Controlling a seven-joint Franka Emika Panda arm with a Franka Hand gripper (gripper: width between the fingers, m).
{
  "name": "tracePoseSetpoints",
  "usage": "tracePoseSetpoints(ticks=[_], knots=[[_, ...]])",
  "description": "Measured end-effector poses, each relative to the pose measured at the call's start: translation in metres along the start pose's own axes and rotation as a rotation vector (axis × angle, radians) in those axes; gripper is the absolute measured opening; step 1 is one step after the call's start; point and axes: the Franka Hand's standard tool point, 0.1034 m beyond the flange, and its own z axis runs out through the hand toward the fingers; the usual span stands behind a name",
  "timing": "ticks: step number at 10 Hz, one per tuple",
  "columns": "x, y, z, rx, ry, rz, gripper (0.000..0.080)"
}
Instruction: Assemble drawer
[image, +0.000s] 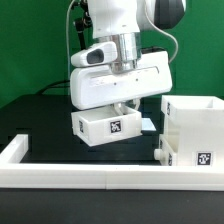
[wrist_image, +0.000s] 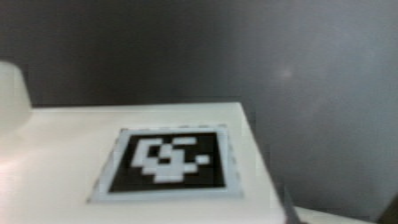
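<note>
Your claw (image: 122, 104) holds the small box (image: 108, 126) up off the table. Big box (image: 192, 128) lies w/ its side just right.

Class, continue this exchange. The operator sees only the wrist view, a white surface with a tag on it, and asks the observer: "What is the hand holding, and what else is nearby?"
Observer: The hand is holding a small white box above the black table.
Operator: Anything beside it?
Observer: A larger open-topped box stands on the exterior view's right.
Operator: And in front?
Observer: A low white rail runs across the table's near side.
</note>
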Motion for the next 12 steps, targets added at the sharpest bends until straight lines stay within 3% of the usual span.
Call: tracePoseSetpoints(ticks=[2, 7, 12], knots=[[0.007, 0.002, -0.004, -0.009, -0.011, -0.169, 0.0044], [0.005, 0.008, -0.001, -0.008, -0.026, -0.513, 0.0044], [0.023, 0.015, -0.004, -0.033, -0.084, -1.029, 0.0044]])
